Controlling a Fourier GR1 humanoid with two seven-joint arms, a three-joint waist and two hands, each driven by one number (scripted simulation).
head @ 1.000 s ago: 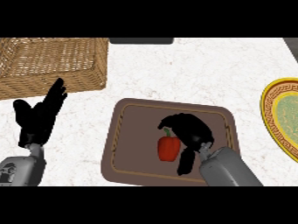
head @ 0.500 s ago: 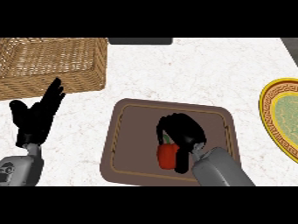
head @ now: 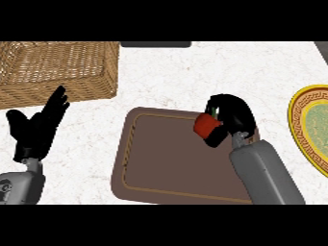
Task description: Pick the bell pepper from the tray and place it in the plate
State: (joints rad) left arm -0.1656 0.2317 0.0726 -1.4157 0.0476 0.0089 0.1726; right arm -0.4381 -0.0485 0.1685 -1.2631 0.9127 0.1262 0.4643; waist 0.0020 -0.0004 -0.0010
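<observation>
Lifting bell pepper off tray with right hand (head: 230, 115)

This looks like a kitchen in a home. The top of the counter (head: 173, 77) is white stone with thin pale lines in it, like marble. At ten o'clock sits a woven basket (head: 49, 67), the kind people keep bread or fruit in. In the middle, toward six o'clock, lies a brown tray (head: 166, 163) for carrying food. At three o'clock is a plate (head: 315, 129) with a yellow rim and a fancy gold pattern around a green middle. A red bell pepper (head: 208, 126) with a green stem is food for cooking. At twelve o'clock a dark flat thing (head: 156, 44) shows at the far edge; I cannot tell what it is.
</observation>
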